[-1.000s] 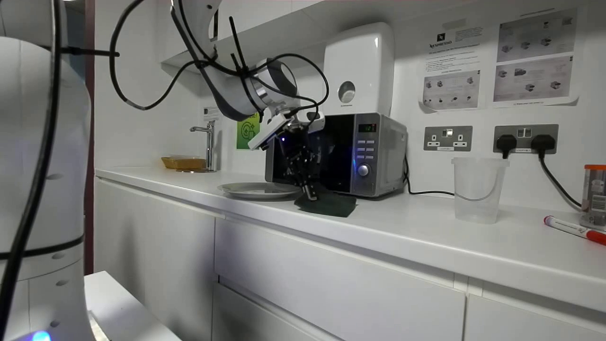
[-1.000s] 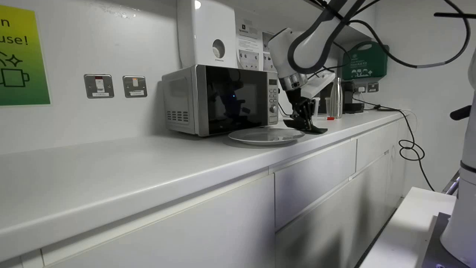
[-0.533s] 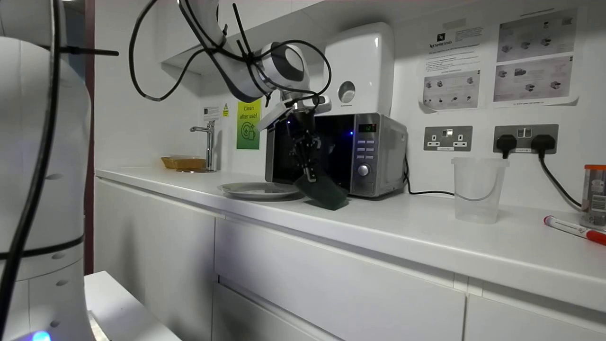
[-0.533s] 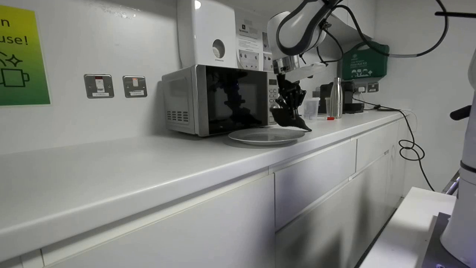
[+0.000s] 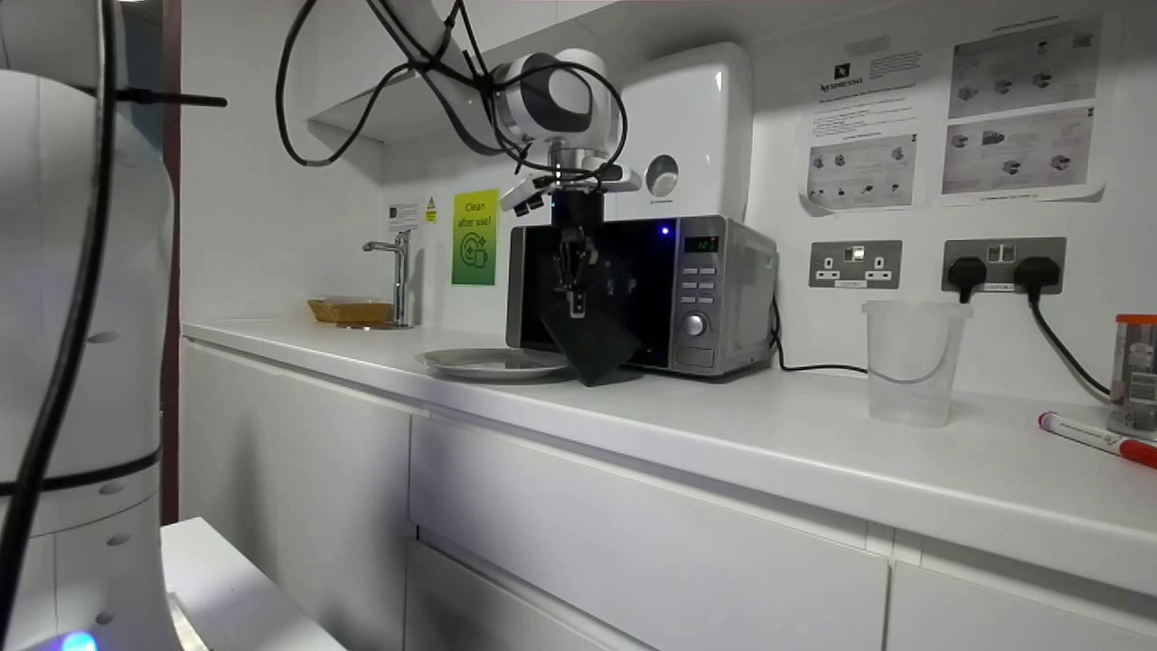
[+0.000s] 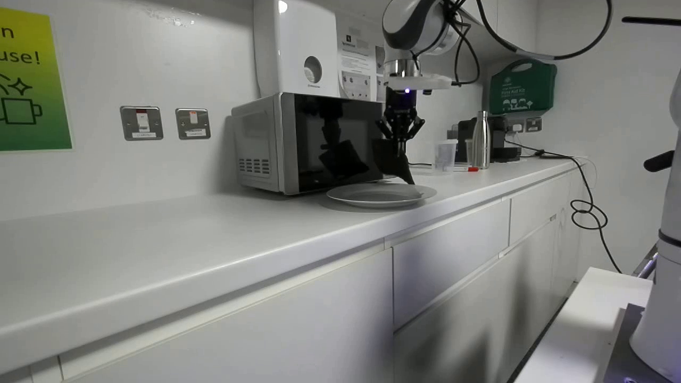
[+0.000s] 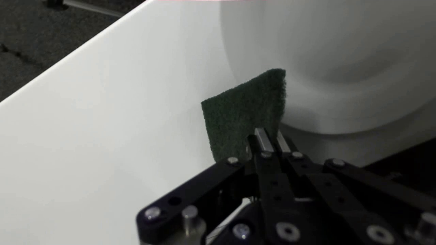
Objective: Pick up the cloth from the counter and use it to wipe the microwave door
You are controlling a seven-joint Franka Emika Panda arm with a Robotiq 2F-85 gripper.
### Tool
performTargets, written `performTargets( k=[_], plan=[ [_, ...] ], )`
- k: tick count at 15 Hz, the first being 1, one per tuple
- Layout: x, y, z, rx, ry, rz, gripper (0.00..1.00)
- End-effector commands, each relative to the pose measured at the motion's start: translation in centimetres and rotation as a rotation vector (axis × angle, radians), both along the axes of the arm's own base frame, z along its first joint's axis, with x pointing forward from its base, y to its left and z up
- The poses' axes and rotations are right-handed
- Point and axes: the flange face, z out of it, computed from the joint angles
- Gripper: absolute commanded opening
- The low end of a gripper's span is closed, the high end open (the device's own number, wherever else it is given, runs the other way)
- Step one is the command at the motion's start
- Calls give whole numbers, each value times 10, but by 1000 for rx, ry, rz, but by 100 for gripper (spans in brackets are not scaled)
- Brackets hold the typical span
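Observation:
The cloth [image 7: 242, 112], dark green-black and roughly square, hangs at a slant from my gripper [image 7: 271, 133], whose fingers are shut on one side of it. In both exterior views the gripper [image 5: 577, 303] points straight down in front of the microwave door [image 5: 646, 271], apart from it. The door's dark glass [image 6: 351, 119] mirrors the gripper and the cloth [image 6: 391, 158]. Below lies the white counter [image 5: 768, 434]. Whether the cloth's lowest corner touches the counter or only hangs just over it, I cannot tell.
A round pale grey plate [image 6: 372, 198] lies before the microwave, right by the cloth. Farther along stand a clear bucket [image 5: 913, 362], a red marker [image 5: 1098, 436] and a steel bottle [image 6: 482, 141]. A tap [image 5: 400, 276] is at the far end; a white dispenser [image 5: 687, 127] rises behind the microwave.
My gripper has risen from the counter and swung upright, moving closer to the plate. The cloth, lying spread on the counter before, has been lifted with it and now hangs down.

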Motion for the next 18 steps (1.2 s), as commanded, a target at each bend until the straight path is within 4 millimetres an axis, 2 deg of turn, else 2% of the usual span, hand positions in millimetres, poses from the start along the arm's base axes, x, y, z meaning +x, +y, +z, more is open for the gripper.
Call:
performTargets(
  k=[1, 6, 9, 13, 16, 18],
  plan=[
    [13, -1, 20, 162, -5, -92, 1],
    [18, -10, 33, 379, -68, -209, 1],
    [23, -27, 39, 310, -128, -395, 1],
    [30, -41, 45, 248, -222, -589, 1],
    [35, -47, 48, 204, -260, -715, 1],
    [39, -44, 53, 214, -281, -720, 1]
  ],
)
